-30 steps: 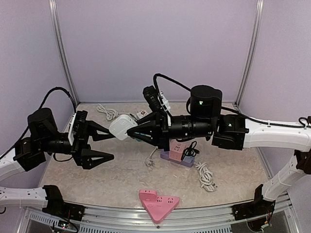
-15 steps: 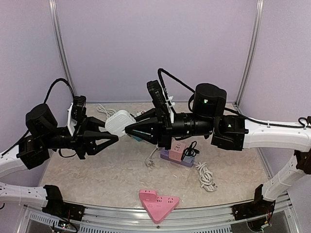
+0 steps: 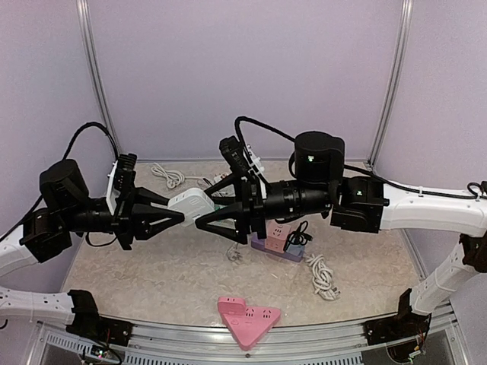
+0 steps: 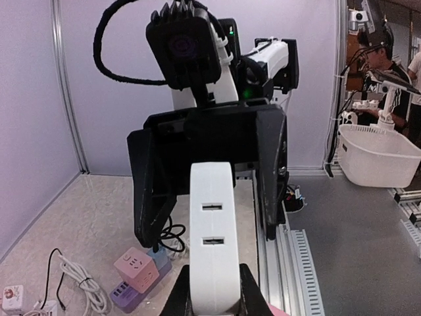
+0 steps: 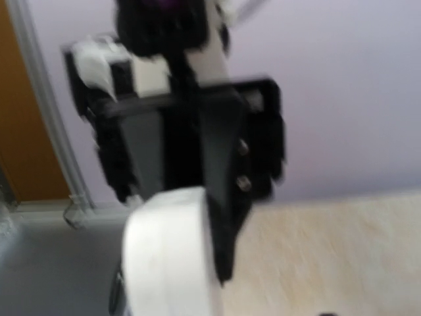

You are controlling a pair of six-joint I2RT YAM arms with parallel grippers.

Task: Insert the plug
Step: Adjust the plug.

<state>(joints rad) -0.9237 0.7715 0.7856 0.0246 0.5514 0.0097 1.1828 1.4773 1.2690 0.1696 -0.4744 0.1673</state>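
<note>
The left fingers (image 3: 163, 220) hold the white socket block (image 3: 190, 204) in the air. The right fingers (image 3: 221, 226) are wide open, facing it. Next they likely need the plug (image 3: 236, 256), maybe that white one on the counter (image 3: 152, 281).

**Colour Survey: Bench and Fixtures**

Left gripper (image 3: 180, 218) and right gripper (image 3: 205, 211): both black. Socket block (image 3: 194, 204): plain white, dark slots. Table (image 3: 152, 274): beige, mottled stone pattern. Walls (image 3: 243, 68): pale lilac. Near edge, triangular power strip (image 3: 247, 319): pink. Right of centre, cube socket (image 3: 278, 233): pink; flat strip (image 3: 274, 249): purple. Cables (image 3: 321, 275): white and black.
</note>
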